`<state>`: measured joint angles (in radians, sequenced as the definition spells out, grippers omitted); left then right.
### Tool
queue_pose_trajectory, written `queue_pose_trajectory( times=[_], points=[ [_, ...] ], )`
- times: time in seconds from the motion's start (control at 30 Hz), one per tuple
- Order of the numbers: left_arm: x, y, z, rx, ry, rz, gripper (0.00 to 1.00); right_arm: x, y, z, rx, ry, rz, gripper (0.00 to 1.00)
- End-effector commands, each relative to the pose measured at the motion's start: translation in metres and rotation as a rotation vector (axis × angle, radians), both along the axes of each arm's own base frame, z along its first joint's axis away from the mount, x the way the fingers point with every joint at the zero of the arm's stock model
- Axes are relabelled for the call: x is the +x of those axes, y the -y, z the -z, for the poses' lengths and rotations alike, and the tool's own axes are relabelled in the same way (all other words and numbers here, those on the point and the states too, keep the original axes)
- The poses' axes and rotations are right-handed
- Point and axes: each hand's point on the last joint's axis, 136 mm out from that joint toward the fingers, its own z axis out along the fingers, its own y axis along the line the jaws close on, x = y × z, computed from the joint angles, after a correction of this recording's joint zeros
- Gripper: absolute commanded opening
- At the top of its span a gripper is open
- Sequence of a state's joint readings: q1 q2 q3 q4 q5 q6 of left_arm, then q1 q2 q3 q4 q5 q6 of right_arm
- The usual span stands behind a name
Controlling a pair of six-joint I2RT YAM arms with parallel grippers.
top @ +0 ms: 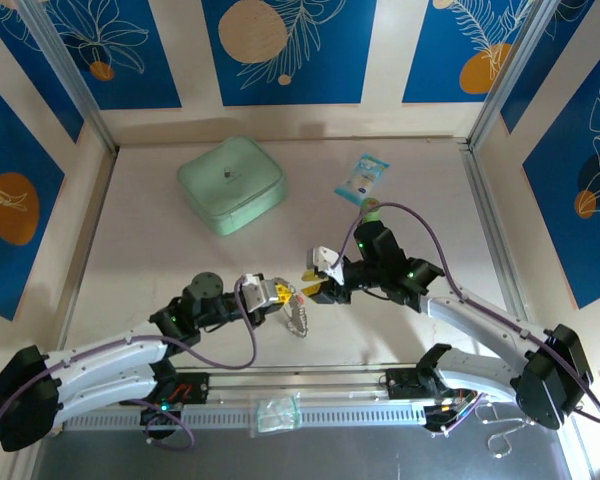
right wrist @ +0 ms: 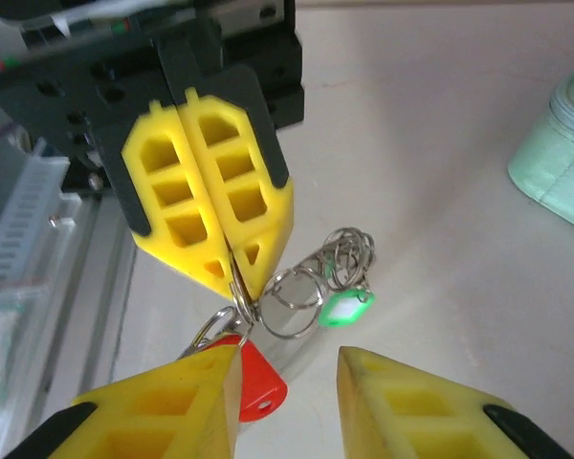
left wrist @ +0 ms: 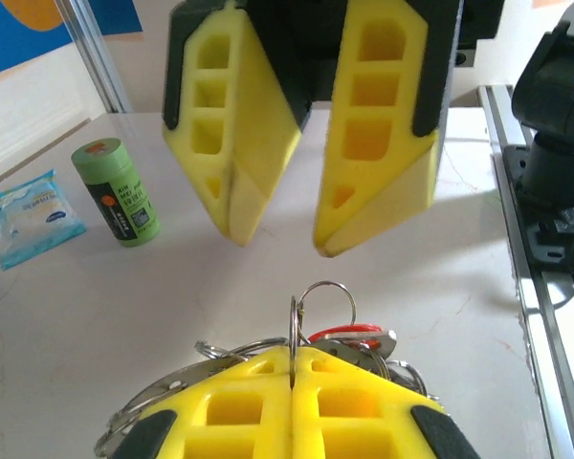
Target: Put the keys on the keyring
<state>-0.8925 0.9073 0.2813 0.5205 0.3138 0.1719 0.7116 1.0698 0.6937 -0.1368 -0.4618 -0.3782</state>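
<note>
A mint-green square pouch point(top: 230, 185) sits toward the back left of the table, zipped closed, so its contents cannot be seen. A small blue and white wipe packet point(top: 363, 178) lies flat to its right. Just in front of that stands a small green cylinder point(left wrist: 120, 191), upright, with an orange cap. A clear plastic bag point(top: 277, 412) rests on the metal rail between the arm bases; what is in it cannot be made out.

Near the middle of the table the two arms meet tip to tip. The left gripper point(right wrist: 237, 277) has its yellow fingers pressed together, pinching a thin metal loop of the keyring point(left wrist: 293, 323), which stands upright between the tips. The keyring is a loose bunch of silvery rings held well above the table. The green key point(right wrist: 347, 308) hangs among the smaller rings to one side. The red key point(right wrist: 258, 382) lies just below the pinching fingertips, beside a ring. The right gripper point(left wrist: 282, 244) faces the bunch with its fingers spread apart, holding nothing.

The table point(top: 140, 260) is pale and matte with faint cracks. Cream walls surround it on three sides, carrying blue panels point(top: 290, 50) with white leaf drawings and orange circles, and aluminium posts point(top: 70, 80) frame the corners.
</note>
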Motion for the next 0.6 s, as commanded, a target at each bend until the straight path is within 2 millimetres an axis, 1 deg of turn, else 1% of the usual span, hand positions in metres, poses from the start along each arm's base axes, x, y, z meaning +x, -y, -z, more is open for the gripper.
queue_pose_trajectory(
  times=[0.0, 0.33, 0.4, 0.5, 0.57],
  points=[
    [-0.002, 0.004, -0.036, -0.147, 0.055, 0.016, 0.0, -0.008, -0.007, -0.019, 0.102, -0.031, -0.054, 0.33],
    [-0.008, 0.005, -0.035, -0.155, 0.034, 0.045, 0.0, 0.0, -0.016, -0.011, 0.085, -0.04, -0.046, 0.31],
    [-0.009, 0.006, -0.036, -0.157, 0.031, 0.049, 0.0, -0.001, -0.018, -0.012, 0.088, -0.043, -0.054, 0.27],
    [-0.009, 0.006, -0.036, -0.16, 0.028, 0.052, 0.0, -0.003, -0.018, -0.012, 0.094, -0.045, -0.063, 0.16],
    [-0.009, 0.006, -0.036, -0.16, 0.027, 0.05, 0.0, -0.005, -0.017, -0.014, 0.096, -0.047, -0.072, 0.07]
  ],
)
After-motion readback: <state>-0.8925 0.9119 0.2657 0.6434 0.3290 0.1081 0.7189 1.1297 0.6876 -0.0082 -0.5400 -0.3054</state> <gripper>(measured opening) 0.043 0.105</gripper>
